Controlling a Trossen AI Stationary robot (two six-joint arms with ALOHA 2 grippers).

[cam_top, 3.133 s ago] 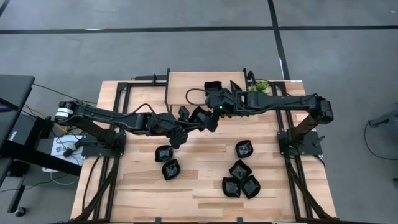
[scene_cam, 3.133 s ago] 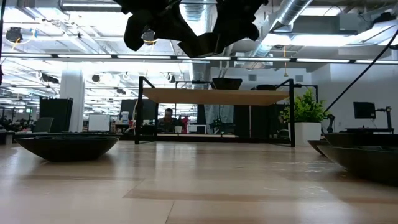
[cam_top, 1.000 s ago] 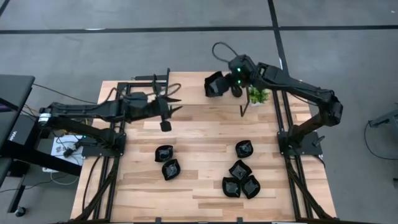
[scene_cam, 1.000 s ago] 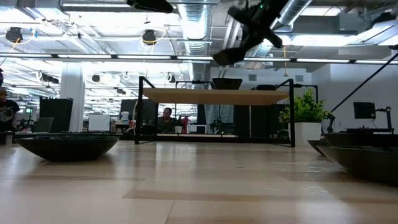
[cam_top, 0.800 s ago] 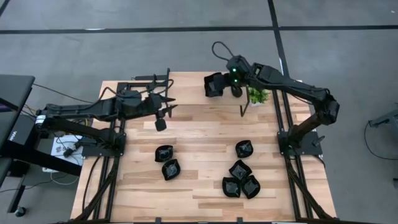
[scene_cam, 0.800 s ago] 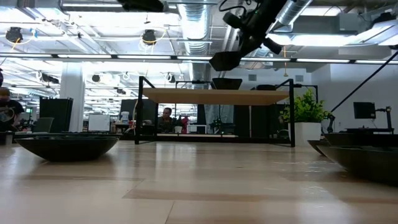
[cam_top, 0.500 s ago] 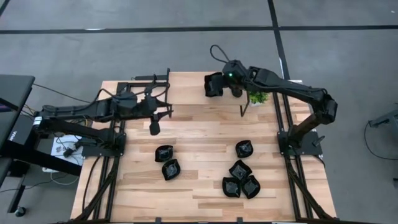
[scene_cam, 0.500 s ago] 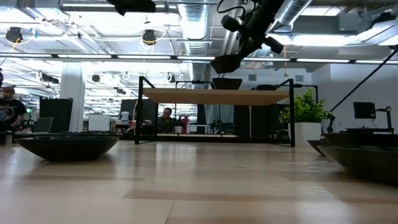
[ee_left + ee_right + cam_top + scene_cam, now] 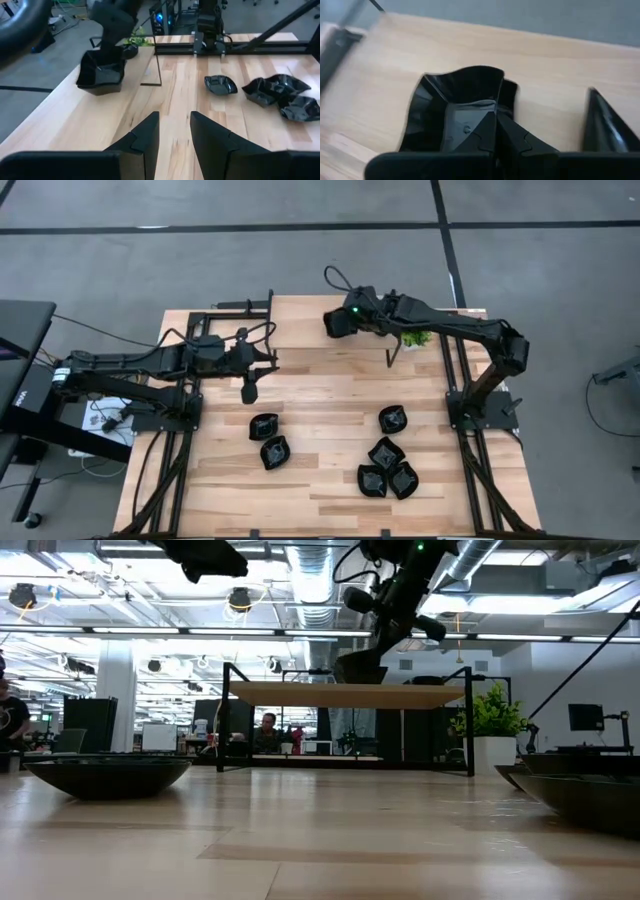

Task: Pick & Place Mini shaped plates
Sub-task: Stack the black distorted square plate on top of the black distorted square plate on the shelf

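While the left fingers (image 9: 172,132) stand parted and empty, the right fingers (image 9: 496,131) pinch a square black plate (image 9: 455,107).

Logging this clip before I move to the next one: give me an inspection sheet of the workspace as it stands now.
Surface: light wooden table with a raised shelf at its far edge.
Job's things: six black plates on the table, two left of centre, four to the right; a seventh, a square plate, is held over the far edge.
Clutter: small green plant at the far right.
Grippers: right gripper shut on the square plate; left gripper empty over the table's left half, fingers parted.
Cables: a loop on the right arm.
Surroundings: grey floor; office with people behind.
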